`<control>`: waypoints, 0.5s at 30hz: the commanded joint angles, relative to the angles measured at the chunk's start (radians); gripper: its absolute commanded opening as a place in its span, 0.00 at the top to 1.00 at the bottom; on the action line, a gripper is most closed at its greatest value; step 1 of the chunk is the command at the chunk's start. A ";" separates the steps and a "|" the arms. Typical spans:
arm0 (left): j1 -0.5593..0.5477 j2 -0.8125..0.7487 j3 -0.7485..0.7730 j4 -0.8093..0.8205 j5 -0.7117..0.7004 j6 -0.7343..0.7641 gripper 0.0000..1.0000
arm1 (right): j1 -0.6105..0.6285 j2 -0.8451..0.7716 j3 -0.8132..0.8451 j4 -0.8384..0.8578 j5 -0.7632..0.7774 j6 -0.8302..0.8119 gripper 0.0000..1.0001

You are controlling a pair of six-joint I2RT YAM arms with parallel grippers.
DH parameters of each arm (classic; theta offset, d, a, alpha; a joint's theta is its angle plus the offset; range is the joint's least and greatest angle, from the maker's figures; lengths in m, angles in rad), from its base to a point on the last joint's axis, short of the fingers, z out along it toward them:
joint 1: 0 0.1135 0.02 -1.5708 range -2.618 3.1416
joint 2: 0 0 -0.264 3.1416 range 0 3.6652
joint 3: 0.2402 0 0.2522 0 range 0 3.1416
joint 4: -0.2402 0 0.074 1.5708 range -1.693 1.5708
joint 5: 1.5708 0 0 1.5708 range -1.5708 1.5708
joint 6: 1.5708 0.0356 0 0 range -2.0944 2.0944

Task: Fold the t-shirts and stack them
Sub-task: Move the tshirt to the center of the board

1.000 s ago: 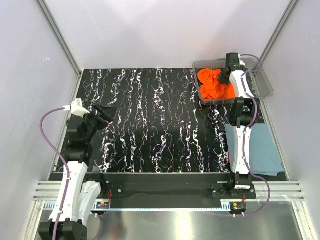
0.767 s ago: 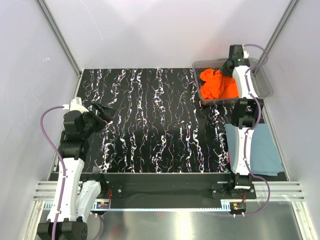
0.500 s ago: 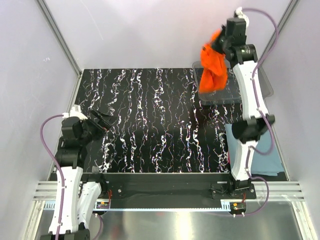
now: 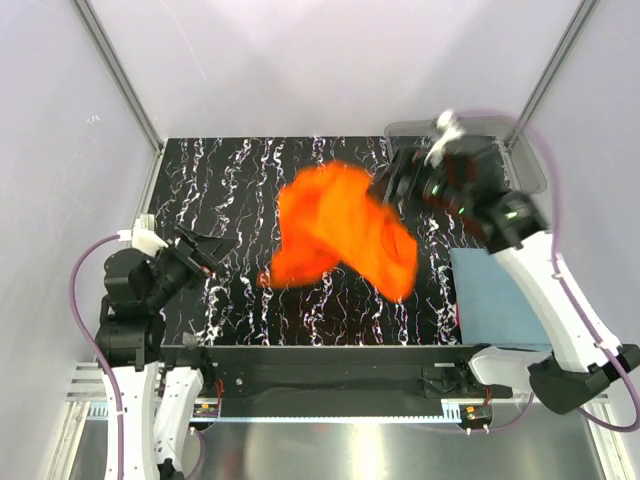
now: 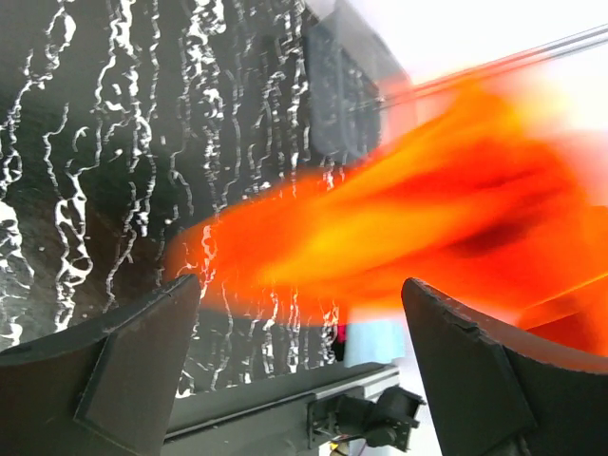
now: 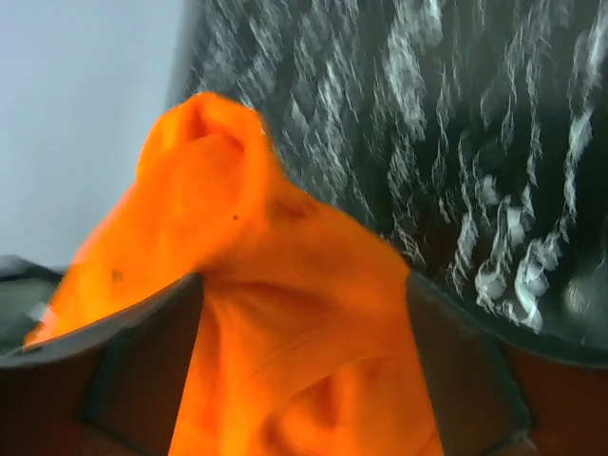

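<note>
Table (image 4: 250, 170) first: its dark marbled top is where all the folding has to happen, and a stack is already at its near right corner. Over the middle of the table, the orange t-shirt (image 4: 340, 235) is in mid-air, a blurred, bunched sheet, not spread and not folded. I judge that one has everything left: lay it flat, fold it, stack it.

At the table's near right corner, the blue-grey t-shirt (image 4: 510, 300) lies flat as a neat rectangle, partly behind the right arm. It looks folded to me, so I'd call the job more than half done.

At the table's far right corner sits the clear bin (image 4: 415, 127); what I can see of it holds no cloth.

Right gripper (image 6: 304, 280), above the table's right side: jaws spread wide, orange cloth bulging between them, not pinched as far as I can see. Left gripper (image 5: 299, 285), over the table's left edge: jaws wide apart, nothing in them, pointed at the flying shirt.
</note>
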 commanded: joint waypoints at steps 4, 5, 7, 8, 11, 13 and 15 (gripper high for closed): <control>0.004 -0.021 0.045 -0.079 0.048 -0.012 0.11 | 0.009 -0.164 -0.590 0.037 -0.165 -0.021 0.00; 0.004 -0.013 0.030 -0.086 0.067 -0.012 0.13 | 0.009 -0.212 -0.622 0.044 -0.168 -0.021 0.00; -0.009 0.008 -0.025 -0.087 0.117 -0.020 0.16 | 0.009 -0.275 -0.691 0.058 -0.209 -0.019 0.00; -0.025 0.022 -0.042 -0.087 0.124 -0.020 0.17 | 0.009 -0.295 -0.712 0.057 -0.215 -0.010 0.00; -0.158 0.074 -0.101 -0.081 0.055 -0.021 0.18 | 0.009 -0.338 -0.835 0.057 -0.212 0.061 0.00; -0.355 0.127 -0.131 -0.069 -0.016 -0.038 0.18 | 0.009 -0.329 -0.882 0.058 -0.205 0.117 0.05; -0.512 0.236 -0.136 -0.012 -0.138 -0.093 0.18 | 0.009 -0.318 -0.925 0.057 -0.161 0.161 0.13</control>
